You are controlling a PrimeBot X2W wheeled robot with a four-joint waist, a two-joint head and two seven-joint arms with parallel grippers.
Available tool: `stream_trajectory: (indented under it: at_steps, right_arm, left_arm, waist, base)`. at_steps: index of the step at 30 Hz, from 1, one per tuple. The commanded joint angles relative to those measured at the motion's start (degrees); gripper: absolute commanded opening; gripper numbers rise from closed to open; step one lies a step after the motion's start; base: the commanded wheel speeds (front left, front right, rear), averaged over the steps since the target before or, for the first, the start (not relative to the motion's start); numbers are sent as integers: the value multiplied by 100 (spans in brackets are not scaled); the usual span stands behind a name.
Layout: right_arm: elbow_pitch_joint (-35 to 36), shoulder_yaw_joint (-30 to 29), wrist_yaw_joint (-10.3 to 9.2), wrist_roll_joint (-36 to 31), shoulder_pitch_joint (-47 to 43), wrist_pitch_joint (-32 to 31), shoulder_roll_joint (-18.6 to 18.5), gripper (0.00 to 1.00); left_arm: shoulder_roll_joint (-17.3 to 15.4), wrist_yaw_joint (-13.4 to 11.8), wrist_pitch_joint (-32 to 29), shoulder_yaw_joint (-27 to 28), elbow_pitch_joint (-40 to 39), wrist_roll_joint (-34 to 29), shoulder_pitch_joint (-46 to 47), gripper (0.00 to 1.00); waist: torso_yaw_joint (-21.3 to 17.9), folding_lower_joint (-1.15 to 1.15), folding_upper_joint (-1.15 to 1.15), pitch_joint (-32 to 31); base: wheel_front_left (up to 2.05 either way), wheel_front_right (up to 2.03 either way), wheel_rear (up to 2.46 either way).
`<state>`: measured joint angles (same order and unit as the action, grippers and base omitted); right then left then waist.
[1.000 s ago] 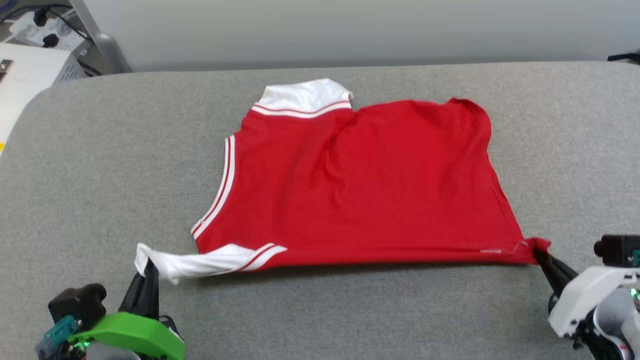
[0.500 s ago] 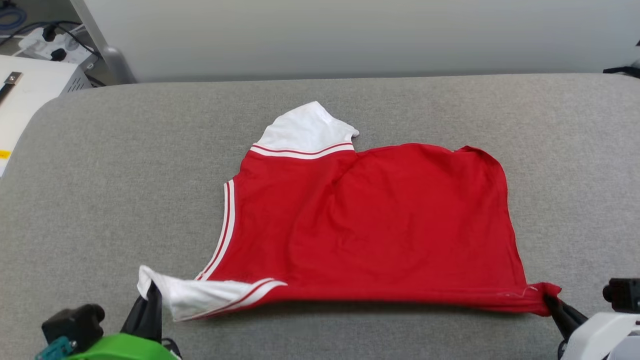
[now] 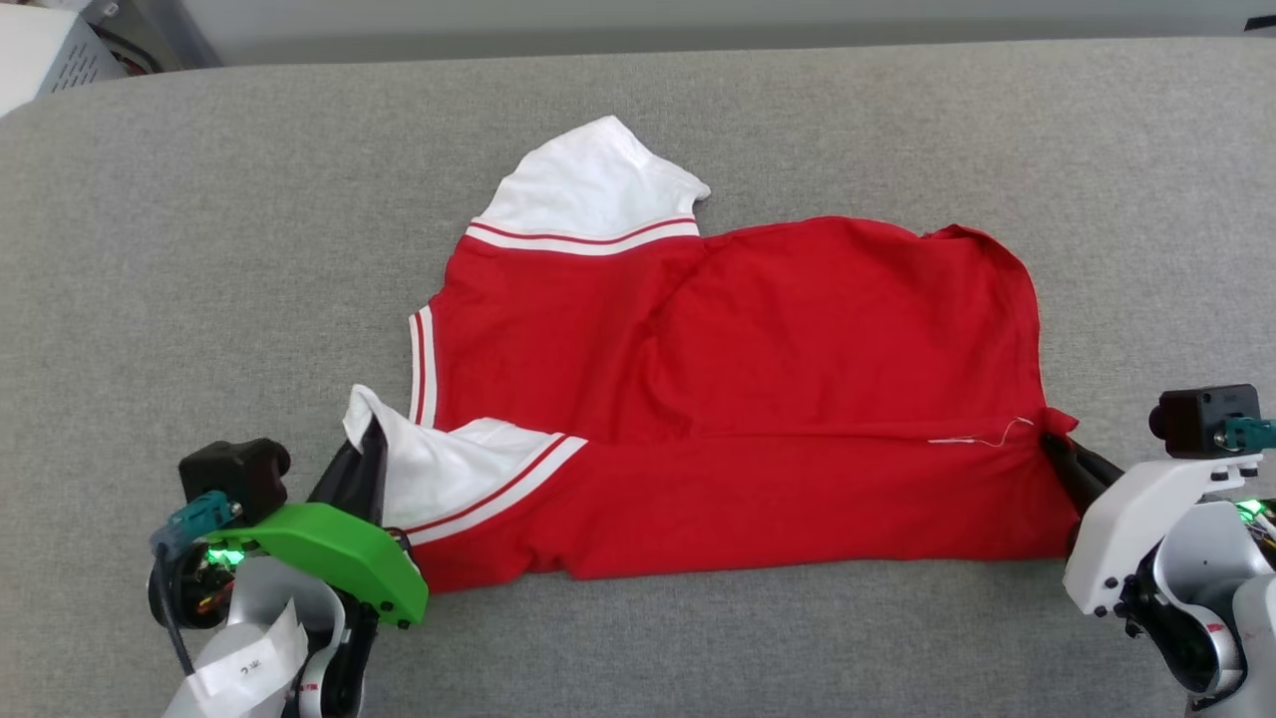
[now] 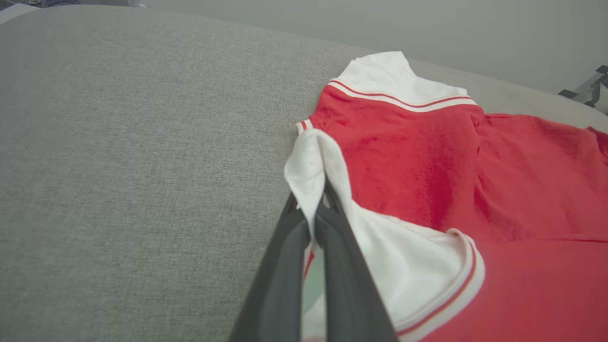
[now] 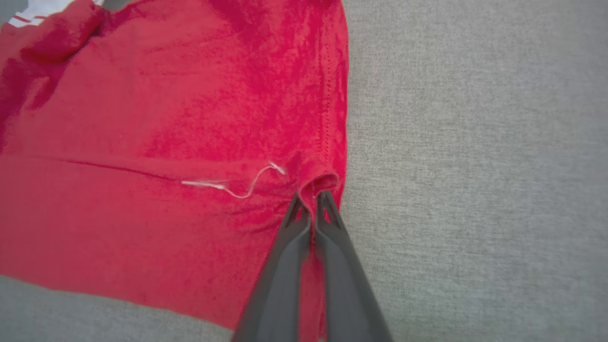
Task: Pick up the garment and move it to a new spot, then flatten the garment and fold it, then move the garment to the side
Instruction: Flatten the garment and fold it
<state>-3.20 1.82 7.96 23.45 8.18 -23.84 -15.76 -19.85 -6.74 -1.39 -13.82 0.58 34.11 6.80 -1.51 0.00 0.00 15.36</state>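
The garment (image 3: 738, 339) lies spread on the grey fabric-covered tabletop (image 3: 199, 249), about its middle, with a plain red face upward. One white sleeve (image 3: 588, 184), edged with red-and-white striped trim, projects from the garment's far left corner. The second white sleeve (image 3: 439, 469) sits at the garment's near left corner. The garment's near portion is doubled over onto the body, so that a red band runs along the near side, from the second sleeve to the right-hand hem.

Left jaws: closed tight on the tip of the near left sleeve. In the left wrist view the white cloth is pinched between the two dark fingers (image 4: 285, 266) and drapes over their tips. The rest of the garment extends away to the right of them.

Right jaws: closed tight on the garment's near right hem corner. In the right wrist view a small roll of red fabric (image 5: 319, 180) bunches at the fingertips. A loose white thread (image 5: 228, 187) lies on the cloth just left of it.
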Motion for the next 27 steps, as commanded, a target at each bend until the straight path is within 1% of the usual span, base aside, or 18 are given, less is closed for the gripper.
stream_trajectory:
  at_steps: [1, 6, 7, 8, 9, 10, 11, 12, 14, 16, 18, 21, 25, 27]
  right_arm:
    - [-146, 78, -47, 60, 151, 58, -45, 0]
    - [-729, 410, -47, 173, 427, 296, -155, 0]
    - [-853, 468, -47, 185, 469, 369, -179, 12]
    - [-1150, 567, -47, 283, 552, 581, -208, 43]
    - [-1228, 585, -47, 322, 569, 660, -207, 100]
    - [-1278, 609, -47, 356, 577, 718, -204, 100]
    - [-1311, 641, -47, 408, 577, 820, -197, 100]
    - [-1333, 647, -47, 428, 572, 916, -196, 100]
    - [-1341, 641, -47, 496, 546, 1156, -171, 100]
    - [-1294, 544, -47, 500, 504, 1553, -126, 100]
    - [-1239, 420, -47, 440, 430, 1972, -59, 100]
    - [-1123, 331, -47, 386, 280, 2353, 71, 100]
    - [-887, 125, -47, 175, 119, 2692, 174, 100]
    - [-739, 11, -47, 35, 27, 2742, 234, 100]
  left_arm:
    - [54, 76, 0, -56, 177, -3, 160, 0]
    - [207, 331, 45, -234, 893, 87, 395, 0]
    - [231, 390, 20, -279, 1042, 110, 437, 0]
    - [321, 551, -21, -358, 1404, 219, 556, 0]
    - [340, 591, -10, -372, 1497, 237, 592, 1]
    - [362, 627, -12, -377, 1568, 274, 612, 26]
    - [385, 675, -23, -389, 1657, 318, 629, 57]
    - [392, 695, -21, -391, 1713, 338, 637, 99]
    - [379, 683, 42, -371, 1795, 324, 663, 100]
    - [348, 630, 151, -322, 1839, 285, 691, 100]
    - [292, 538, 242, -262, 1852, 230, 699, 100]
    - [151, 378, 276, -167, 1791, 161, 649, 100]
    - [-101, 241, 102, -20, 1583, 193, 522, 100]
    - [-244, 208, -150, 2, 1412, 238, 454, 100]
  waist:
    - [-11, 0, 0, 214]
    - [27, 0, 0, 348]
    - [41, 0, 0, 356]
    - [89, 0, 0, 340]
    - [103, 0, 0, 320]
    - [112, 0, 0, 299]
    - [126, 0, 0, 247]
    - [130, 0, 0, 209]
    - [143, 0, 0, 114]
    - [151, 0, 0, -4]
    - [148, 0, 0, -141]
    - [111, 0, 0, -355]
    - [49, 0, 0, -603]
    - [27, 0, 0, -689]
  base:
    - [0, 0, 0]
    - [0, 0, 0]
    - [0, 0, 0]
    - [0, 0, 0]
    - [0, 0, 0]
    - [0, 0, 0]
    - [0, 0, 0]
    - [0, 0, 0]
    - [0, 0, 0]
    - [0, 0, 0]
    - [0, 0, 0]
    - [0, 0, 0]
    - [0, 0, 0]
    - [0, 0, 0]
